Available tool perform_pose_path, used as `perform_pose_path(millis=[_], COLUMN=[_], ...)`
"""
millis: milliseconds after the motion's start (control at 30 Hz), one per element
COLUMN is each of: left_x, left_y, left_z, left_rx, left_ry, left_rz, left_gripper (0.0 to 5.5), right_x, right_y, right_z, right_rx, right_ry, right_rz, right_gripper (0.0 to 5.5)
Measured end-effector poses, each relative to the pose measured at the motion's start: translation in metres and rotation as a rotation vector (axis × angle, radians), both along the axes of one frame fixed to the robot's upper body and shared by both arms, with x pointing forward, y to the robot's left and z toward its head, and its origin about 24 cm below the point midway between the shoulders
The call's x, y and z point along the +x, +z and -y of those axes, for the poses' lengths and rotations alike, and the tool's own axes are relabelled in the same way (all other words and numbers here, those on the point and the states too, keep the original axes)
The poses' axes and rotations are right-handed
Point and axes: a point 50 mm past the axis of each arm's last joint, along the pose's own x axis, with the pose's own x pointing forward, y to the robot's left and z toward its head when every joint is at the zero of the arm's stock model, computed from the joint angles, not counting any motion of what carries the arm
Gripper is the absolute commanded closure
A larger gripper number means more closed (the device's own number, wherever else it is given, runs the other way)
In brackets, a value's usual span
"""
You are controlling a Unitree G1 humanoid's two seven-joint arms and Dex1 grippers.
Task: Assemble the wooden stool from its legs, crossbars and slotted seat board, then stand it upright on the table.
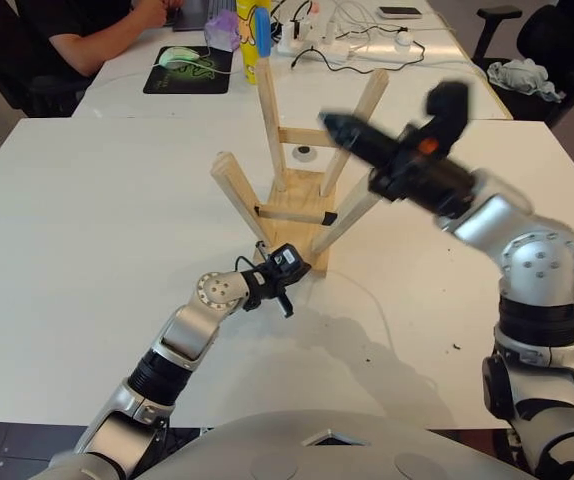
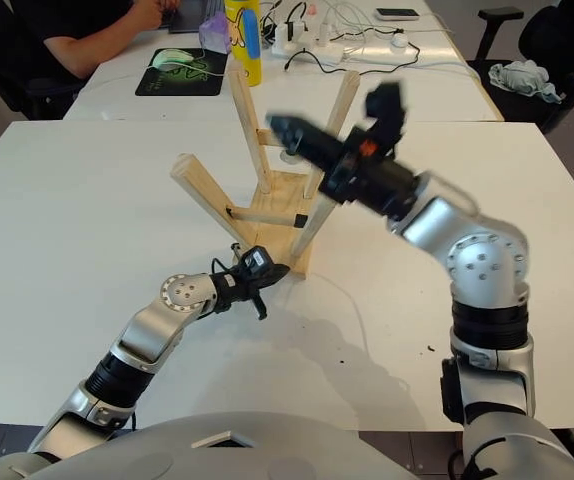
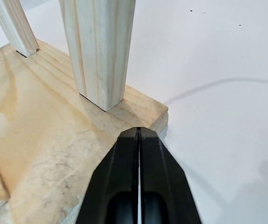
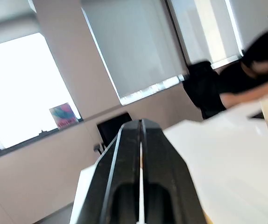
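The wooden stool lies upside down on the white table, seat board down, with its legs splayed upward and crossbars joining them. My left gripper rests low at the board's near corner, shut with nothing in it; in the left wrist view its fingertips touch the seat board just beside a leg. My right gripper is raised above the stool. It is shut and holds nothing, and in the right wrist view the right gripper points out at the room.
On the far desk are a yellow bottle, a mouse on a dark pad and a tangle of cables. A person sits there, away from the stool. A small dark disc lies behind the stool. Bare table spreads to the left.
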Motion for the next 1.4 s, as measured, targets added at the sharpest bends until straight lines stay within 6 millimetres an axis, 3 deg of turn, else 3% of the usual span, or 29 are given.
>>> perform_pose_path(millis=[100, 233, 300, 400, 500, 600, 700, 833, 933, 1133, 1400], left_x=[0.0, 0.002, 0.001, -0.012, -0.029, -0.038, -0.041, -0.031, -0.026, -0.018, -0.009], left_y=[-0.003, -0.001, 0.001, 0.008, 0.032, 0.044, 0.039, 0.028, 0.02, 0.005, 0.003], left_z=[0.0, 0.0, 0.0, -0.004, -0.009, -0.024, -0.045, -0.095, -0.124, -0.113, -0.103], left_rx=[0.008, -0.001, -0.028, -0.152, -0.334, -0.38, -0.312, -0.127, 0.019, 0.072, 0.084], left_ry=[0.003, 0.0, 0.005, -0.005, -0.059, -0.076, -0.034, 0.149, 0.271, 0.287, 0.3], left_rz=[-0.013, 0.003, 0.015, -0.035, -0.084, -0.109, -0.13, -0.095, -0.058, -0.042, 0.014], left_gripper=[5.48, 5.48, 5.48, 5.48, 5.48, 5.48, 5.48, 5.48, 5.48, 5.48, 5.48], right_x=[0.002, 0.007, 0.001, -0.022, -0.045, -0.06, -0.057, -0.051, -0.054, -0.046, -0.026], right_y=[-0.001, 0.014, 0.035, 0.041, 0.021, -0.003, -0.036, -0.09, -0.119, -0.144, -0.147], right_z=[-0.002, 0.013, 0.024, 0.026, 0.025, 0.018, 0.015, 0.015, 0.015, 0.014, 0.022], right_rx=[-0.031, 0.267, 0.413, 0.398, 0.278, 0.093, -0.075, -0.282, -0.368, -0.486, -0.543], right_ry=[-0.021, -0.025, 0.041, 0.212, 0.364, 0.454, 0.373, 0.213, 0.141, 0.0, -0.136], right_rz=[0.04, -0.012, 0.025, 0.056, -0.016, -0.081, -0.152, -0.225, -0.273, -0.302, -0.281], right_gripper=[5.5, 5.5, 5.5, 5.5, 5.5, 5.5, 5.5, 5.5, 5.5, 5.5, 5.5])
